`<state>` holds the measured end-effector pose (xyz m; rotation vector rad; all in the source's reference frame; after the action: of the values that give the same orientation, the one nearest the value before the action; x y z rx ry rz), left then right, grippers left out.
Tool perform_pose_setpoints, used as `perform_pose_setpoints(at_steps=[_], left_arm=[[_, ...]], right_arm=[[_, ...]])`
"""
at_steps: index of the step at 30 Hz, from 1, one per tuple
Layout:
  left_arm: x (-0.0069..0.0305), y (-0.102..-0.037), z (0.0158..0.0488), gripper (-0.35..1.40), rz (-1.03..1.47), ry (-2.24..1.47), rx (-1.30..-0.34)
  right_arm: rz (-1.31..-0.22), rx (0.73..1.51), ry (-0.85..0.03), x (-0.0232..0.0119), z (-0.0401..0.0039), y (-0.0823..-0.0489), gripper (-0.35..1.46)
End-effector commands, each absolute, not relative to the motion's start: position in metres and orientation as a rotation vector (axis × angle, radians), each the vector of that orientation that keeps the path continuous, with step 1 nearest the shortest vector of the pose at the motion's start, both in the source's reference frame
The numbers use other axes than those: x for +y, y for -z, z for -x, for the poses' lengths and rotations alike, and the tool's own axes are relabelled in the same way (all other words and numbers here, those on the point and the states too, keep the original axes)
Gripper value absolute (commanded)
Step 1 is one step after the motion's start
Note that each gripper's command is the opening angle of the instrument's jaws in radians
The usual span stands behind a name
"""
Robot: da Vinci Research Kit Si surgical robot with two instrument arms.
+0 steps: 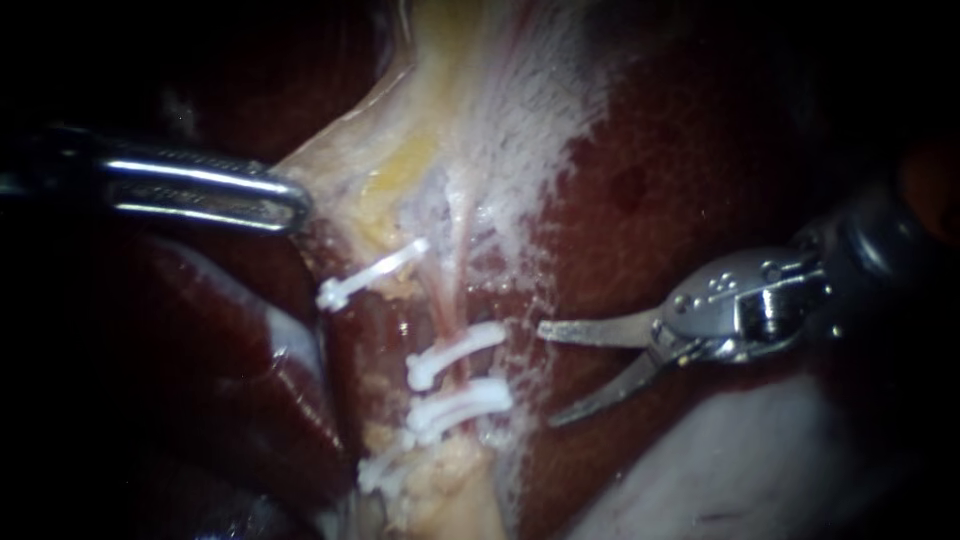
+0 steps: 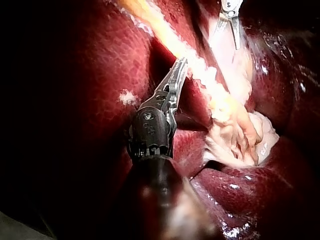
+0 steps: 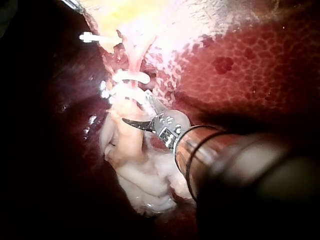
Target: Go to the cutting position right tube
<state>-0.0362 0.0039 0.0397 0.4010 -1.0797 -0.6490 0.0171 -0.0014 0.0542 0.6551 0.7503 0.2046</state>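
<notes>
The views are filled by a dark red, glossy, wet liver surface [image 1: 700, 170], finely mottled with pale specks. The middle is brightly lit, and small white glints [image 2: 235, 186] are thrown back from the wet lobes. Towards the margins the light is lost in near-black shadow [image 1: 120, 60]. A smooth, pale grey-white mass [image 1: 770, 460] is seen at the endoscope view's lower right. What a pale grey strip [image 2: 20, 227] beyond the darkness is cannot be told.

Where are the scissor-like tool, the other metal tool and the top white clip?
Right instrument [image 1: 546, 375], endoscope view, midway between its open blade tips.
Left instrument [image 1: 298, 203], endoscope view, its rounded tip.
Topmost white clip [image 1: 372, 271], endoscope view, middle of its bar.
</notes>
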Motion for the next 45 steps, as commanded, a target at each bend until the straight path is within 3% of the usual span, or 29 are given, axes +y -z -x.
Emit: perform_pose_setpoints(at_steps=[1,4,6,15,32,45], left_arm=[[0.0040,-0.0394,0.0361,-0.35,-0.396,0.651,-1.082],[0.0040,-0.0387,0.0360,-0.35,-0.394,0.649,-1.085],[0.0039,-0.0385,0.0360,-0.35,-0.393,0.650,-1.085],[0.0038,-0.0383,0.0361,-0.35,-0.392,0.651,-1.084],[0.0036,-0.0382,0.0365,-0.35,-0.388,0.654,-1.083],[0.0034,-0.0380,0.0369,-0.35,-0.385,0.656,-1.082]], right_arm=[[-0.663,0.744,-0.210,-0.0015,-0.0173,-0.0543,1.15],[-0.693,0.730,-0.226,-0.0017,-0.0177,-0.0546,1.02],[-0.722,0.719,-0.232,-0.0018,-0.0179,-0.0547,0.76],[-0.774,0.687,-0.254,-0.0019,-0.0193,-0.0556,0.53],[-0.771,0.675,-0.289,-0.0016,-0.0216,-0.0574,0.28],[-0.764,0.673,-0.297,-0.0015,-0.0235,-0.0585,0.26]])
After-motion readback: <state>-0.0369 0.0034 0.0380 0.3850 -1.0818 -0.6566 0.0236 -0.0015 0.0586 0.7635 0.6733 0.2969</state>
